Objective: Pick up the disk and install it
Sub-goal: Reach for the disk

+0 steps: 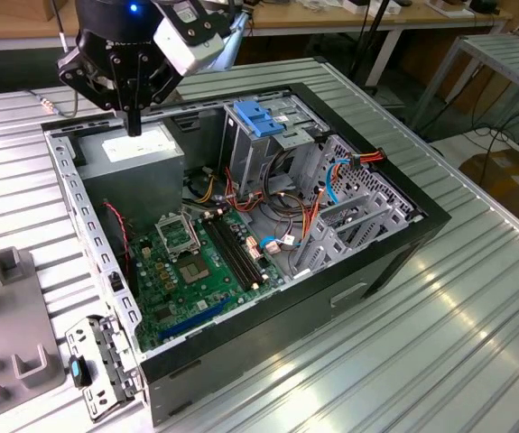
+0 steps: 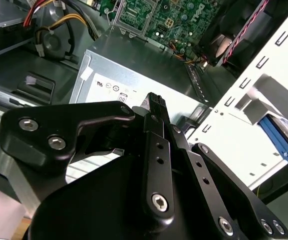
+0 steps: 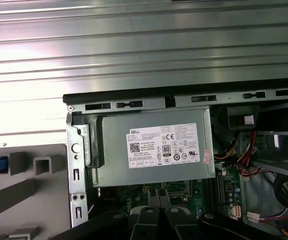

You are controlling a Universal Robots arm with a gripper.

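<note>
The disk (image 2: 284,145), judged by its blue rail, lies on the grey fixture (image 3: 48,200) outside the case wall (image 2: 244,125), while my gripper (image 1: 134,124) hangs above the power supply (image 3: 154,150), fingers together and empty; I should part them wide and square to the rails before descending.

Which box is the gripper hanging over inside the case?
Look into the open computer case on the ribbed metal table. In its corner toward the exterior view's upper left, under the gripper, sits the power supply: a closed grey box with a white sticker, unlike the blue-topped drive cage.
</note>
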